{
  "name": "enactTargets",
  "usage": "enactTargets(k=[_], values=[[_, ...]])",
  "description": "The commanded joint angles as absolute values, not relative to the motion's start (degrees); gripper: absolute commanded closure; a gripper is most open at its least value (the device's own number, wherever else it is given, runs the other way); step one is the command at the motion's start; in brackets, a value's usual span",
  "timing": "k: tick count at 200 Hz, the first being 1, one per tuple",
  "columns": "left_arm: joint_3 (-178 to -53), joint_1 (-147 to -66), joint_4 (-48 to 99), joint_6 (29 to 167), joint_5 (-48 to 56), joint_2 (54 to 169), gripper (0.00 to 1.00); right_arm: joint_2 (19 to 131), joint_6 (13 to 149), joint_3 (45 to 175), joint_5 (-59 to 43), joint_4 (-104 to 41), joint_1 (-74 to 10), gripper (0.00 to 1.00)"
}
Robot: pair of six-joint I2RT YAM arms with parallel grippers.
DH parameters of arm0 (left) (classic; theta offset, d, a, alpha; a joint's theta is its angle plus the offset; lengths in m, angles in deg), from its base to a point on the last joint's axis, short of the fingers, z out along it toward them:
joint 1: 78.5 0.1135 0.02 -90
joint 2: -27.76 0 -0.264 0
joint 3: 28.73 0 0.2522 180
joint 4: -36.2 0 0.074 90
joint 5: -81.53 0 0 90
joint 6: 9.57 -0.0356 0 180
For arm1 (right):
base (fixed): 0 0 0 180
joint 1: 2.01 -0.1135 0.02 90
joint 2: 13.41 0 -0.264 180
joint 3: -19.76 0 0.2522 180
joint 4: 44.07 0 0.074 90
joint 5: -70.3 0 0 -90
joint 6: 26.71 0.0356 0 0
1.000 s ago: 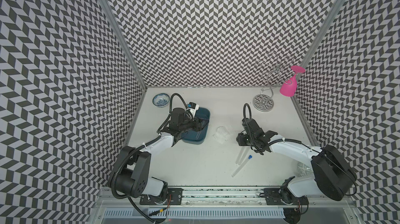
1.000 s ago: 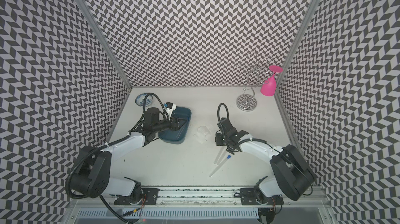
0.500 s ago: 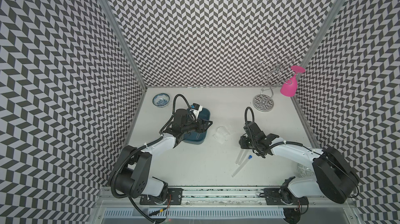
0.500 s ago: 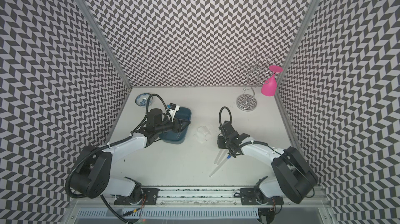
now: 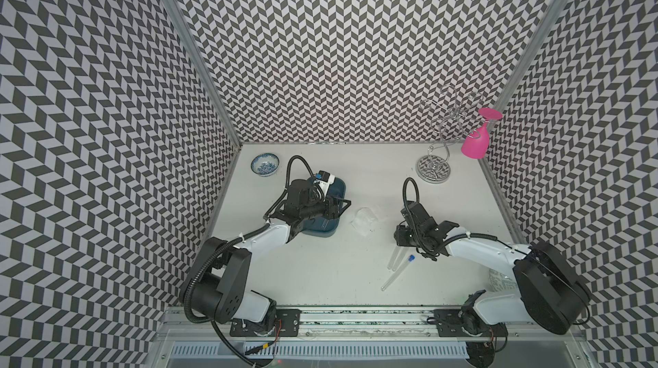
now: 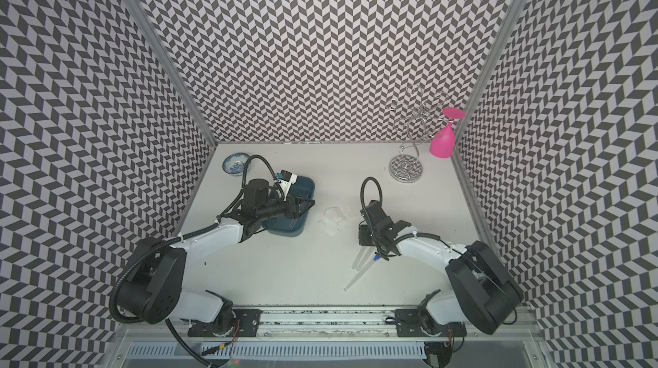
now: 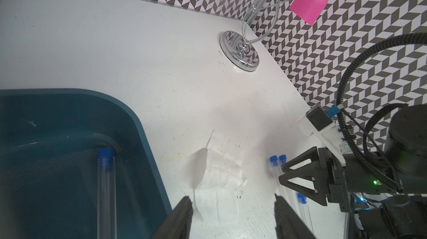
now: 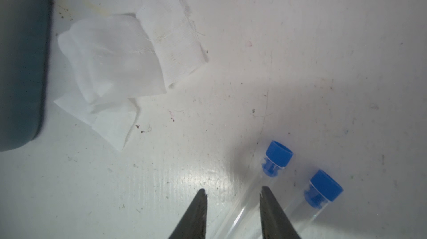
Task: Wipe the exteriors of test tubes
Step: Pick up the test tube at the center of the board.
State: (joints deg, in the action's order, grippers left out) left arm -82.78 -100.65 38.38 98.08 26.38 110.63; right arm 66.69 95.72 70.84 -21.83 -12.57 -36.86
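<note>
Three test tubes (image 5: 393, 259) with blue caps lie together on the white table in both top views, and two of their caps (image 8: 278, 153) show in the right wrist view. A fourth test tube (image 7: 106, 180) lies inside the dark blue tray (image 5: 331, 234). My right gripper (image 8: 233, 192) is open low over the table, one fingertip (image 8: 264, 194) above a tube's body, holding nothing. My left gripper (image 7: 232, 203) is open and empty at the tray's right rim (image 7: 147, 138), facing the crumpled white wipe (image 5: 363, 222).
A small blue-patterned bowl (image 5: 265, 164) sits at the back left. A chrome wire stand (image 5: 433, 170) with a pink glass (image 5: 475, 142) hanging from it stands at the back right. The wipe (image 8: 111, 64) lies between tray and tubes.
My left gripper has moved only slightly right, at the tray's right rim, toward the wipe. The right gripper has barely shifted over the tubes.
</note>
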Motion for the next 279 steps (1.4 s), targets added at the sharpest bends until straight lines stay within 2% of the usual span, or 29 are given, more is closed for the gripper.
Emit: enactTargets(k=[1,111,185,279], values=[[-83.2,-101.1,39.7,97.8,27.2,111.1,0.41,65.8,96.5,70.3,-22.7,-13.7,-36.8,0.62],[-84.1,-101.3,39.2,97.8,27.9,111.4,0.4,69.4,97.0,70.4,-21.6,-18.2,-37.5,0.64],[-81.4,-101.6,38.7,97.7,26.3,107.9,0.39,78.6,95.6,75.9,-21.2,-20.7,-39.4,0.68],[-80.6,-101.6,38.2,97.1,26.2,106.7,0.39,87.8,93.7,83.3,-24.7,-18.2,-42.5,0.81]])
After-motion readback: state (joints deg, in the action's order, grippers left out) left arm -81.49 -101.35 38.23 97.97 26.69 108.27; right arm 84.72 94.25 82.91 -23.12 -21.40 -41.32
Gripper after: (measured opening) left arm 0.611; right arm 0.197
